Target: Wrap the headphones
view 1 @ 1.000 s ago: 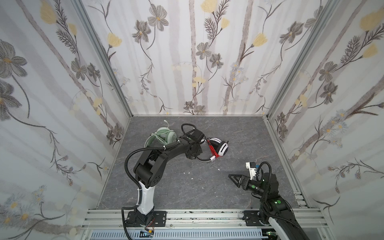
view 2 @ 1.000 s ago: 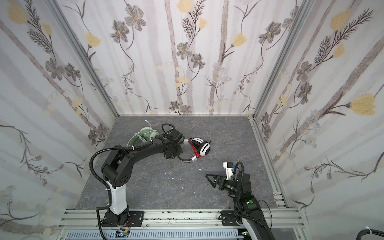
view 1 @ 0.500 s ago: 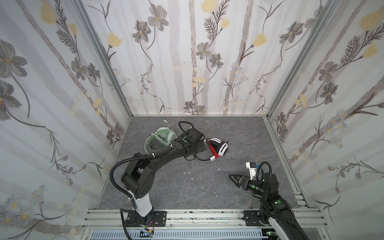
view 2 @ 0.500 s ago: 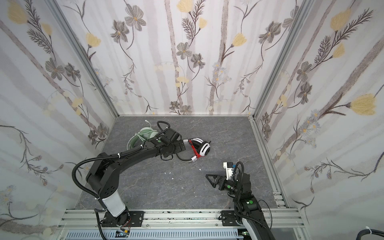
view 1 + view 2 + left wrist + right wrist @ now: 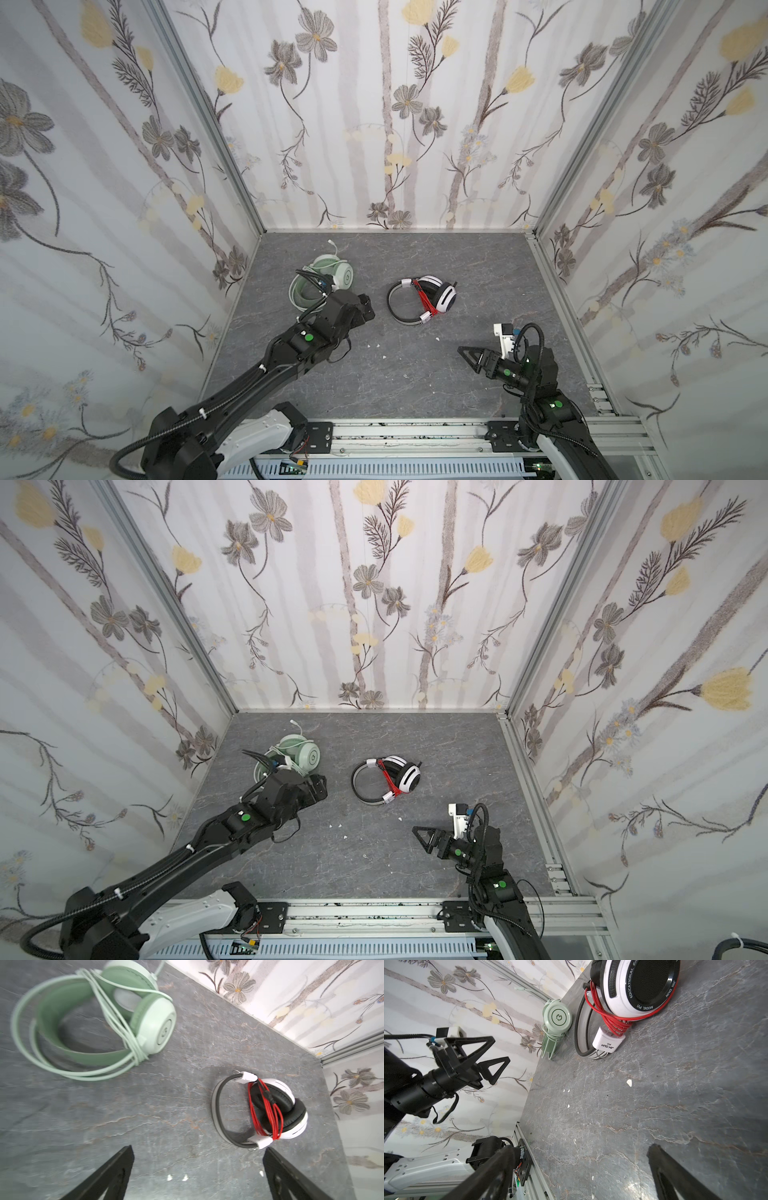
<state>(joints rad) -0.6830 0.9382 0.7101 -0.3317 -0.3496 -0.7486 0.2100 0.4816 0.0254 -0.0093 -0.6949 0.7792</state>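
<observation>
Two headphones lie on the grey floor. The mint green headphones [image 5: 332, 272] [image 5: 301, 750] [image 5: 149, 1014] sit at the back left with their green cable [image 5: 116, 1020] looped round the band. To their right, the white-and-black headphones [image 5: 436, 291] [image 5: 403, 773] [image 5: 278, 1086] [image 5: 618, 991] have a red cable [image 5: 270, 1113] wound across the earcups. My left gripper [image 5: 365, 309] [image 5: 318, 787] [image 5: 198, 1149] [image 5: 500, 1049] hangs open and empty above the floor, in front of the green set and left of the white one. Near the front right, my right gripper [image 5: 467, 353] [image 5: 422, 835] [image 5: 579, 1149] is open, holding nothing.
Flowered walls [image 5: 395, 124] close the back and both sides. A metal rail [image 5: 395, 432] carrying both arm bases runs along the front. Small white crumbs [image 5: 376, 345] dot the floor between the grippers.
My left gripper has opened, let go at the white-and-black headphones and drawn back toward the front left. The right arm has not moved.
</observation>
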